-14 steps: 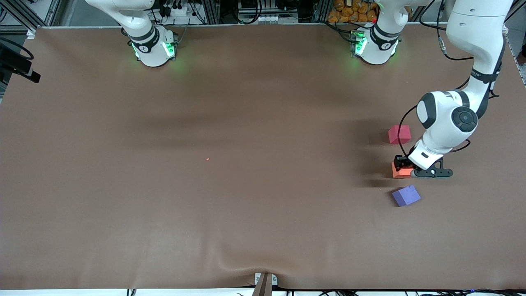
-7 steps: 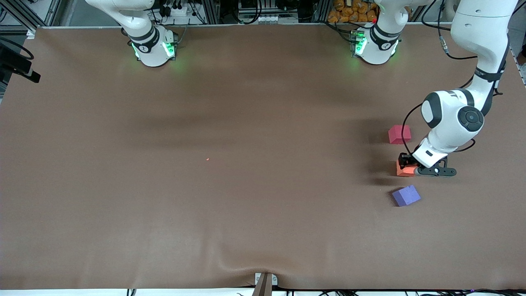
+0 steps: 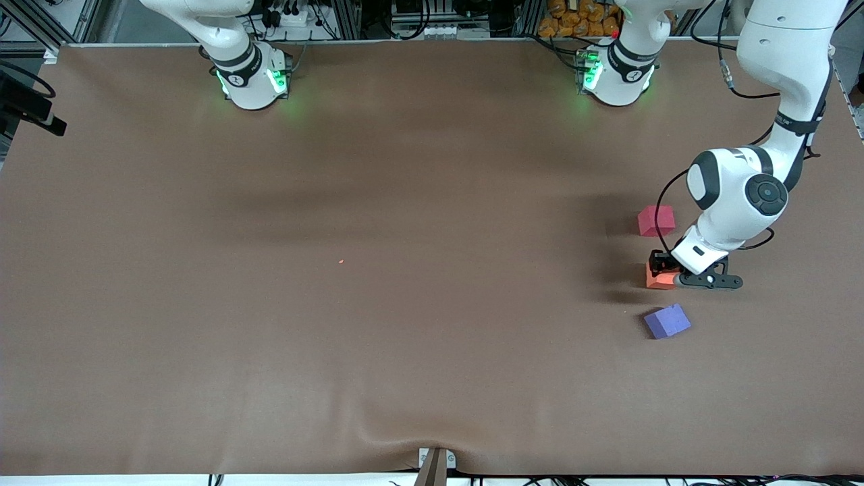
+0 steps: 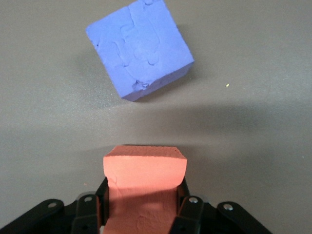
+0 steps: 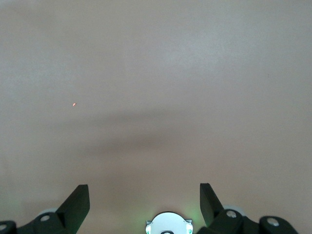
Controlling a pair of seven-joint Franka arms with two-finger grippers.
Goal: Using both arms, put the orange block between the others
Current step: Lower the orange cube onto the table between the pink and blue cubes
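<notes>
Orange block (image 3: 660,277) sits pinched in my left tool (image 3: 665,271), the black fingers (image 4: 187,212) pressed against two of its sides. From the left wrist view I see the foam squeezed between them, its free end sticking out toward the purple-blue cube (image 4: 139,47). Whether the block rests on the tabletop (image 3: 405,304) or hangs just above it, I cannot tell from either view.

On the front view the block lies between the other two cubes, toward the left arm's end of the tabletop. The red-pink cube (image 3: 656,220) lies farther from the front camera than the block, and the purple-blue cube lies nearer to that camera. Neither touches the block; brown cloth shows in both gaps. The purple-blue cube is turned at an angle to the block, one corner pointing toward it.

My left arm (image 3: 742,189) reaches down from its base, the wrist bent low over the cubes, its shadow falling on the cloth beside them.

My right tool (image 5: 144,200) waits with its fingers spread wide, nothing between them, looking down on bare cloth near its own base. A tiny orange speck (image 3: 341,260) lies mid-tabletop, well apart from the cubes.
</notes>
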